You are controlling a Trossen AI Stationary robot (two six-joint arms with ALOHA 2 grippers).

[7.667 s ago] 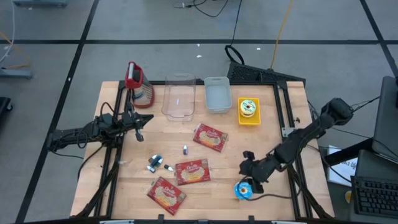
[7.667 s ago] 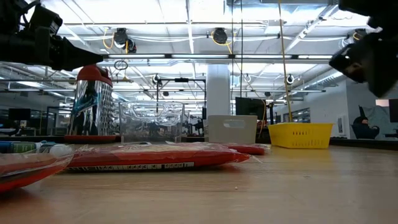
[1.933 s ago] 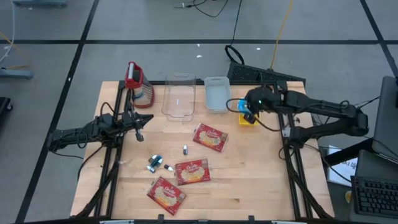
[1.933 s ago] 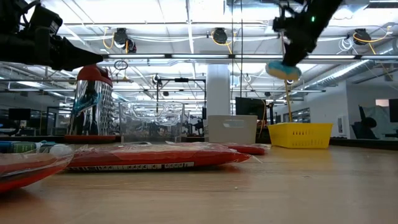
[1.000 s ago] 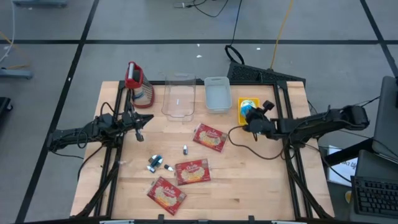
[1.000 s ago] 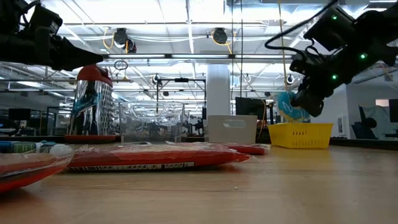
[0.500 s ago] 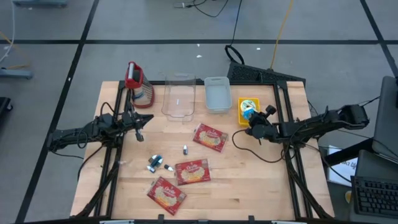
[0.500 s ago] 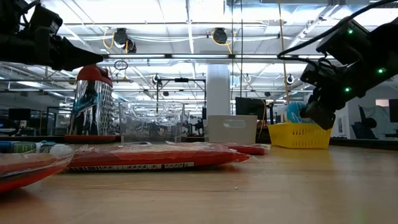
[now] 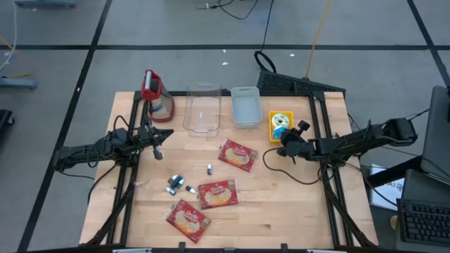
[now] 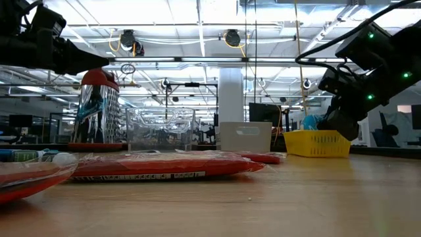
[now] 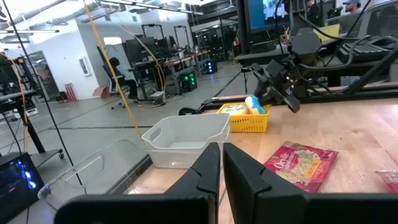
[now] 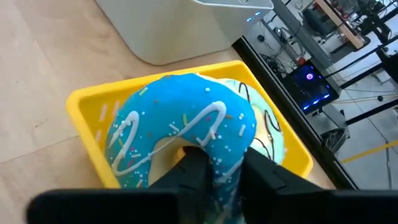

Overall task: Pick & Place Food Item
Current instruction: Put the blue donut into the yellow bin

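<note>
The right tool [image 12: 214, 165] has its two dark fingers [image 12: 189, 171] on either side of the ring of a blue frosted donut with white stripes and sprinkles [image 12: 180, 134]. The fingers sit close against the donut, but I cannot tell if they are squeezing it or letting go. The donut leans into a small yellow plastic basket [image 12: 90, 121], on top of a second donut with pale frosting [image 12: 264, 124] that lies in the same basket.

In the high view the right tool [image 9: 285, 144] is at the near edge of the yellow basket [image 9: 271, 133], right of the middle of the picture. The right arm lies low and long, reaching in from the right side of the wooden worktop [image 9: 281, 190].

The left tool [image 9: 158, 144] hangs over the left part of the worktop, well apart from the basket. Its fingers [image 11: 208, 165] are closed together with nothing between them. The left arm reaches in from the left side.

Beside the basket stand a pale grey plastic tub [image 9: 245, 107] and a clear plastic box [image 9: 202, 109]. A metal grater with a red handle [image 9: 155, 95] stands at the upper left of the worktop. Three red flat snack packets [image 9: 238, 155] lie in the middle and lower part. The writing on them is too small to read.
</note>
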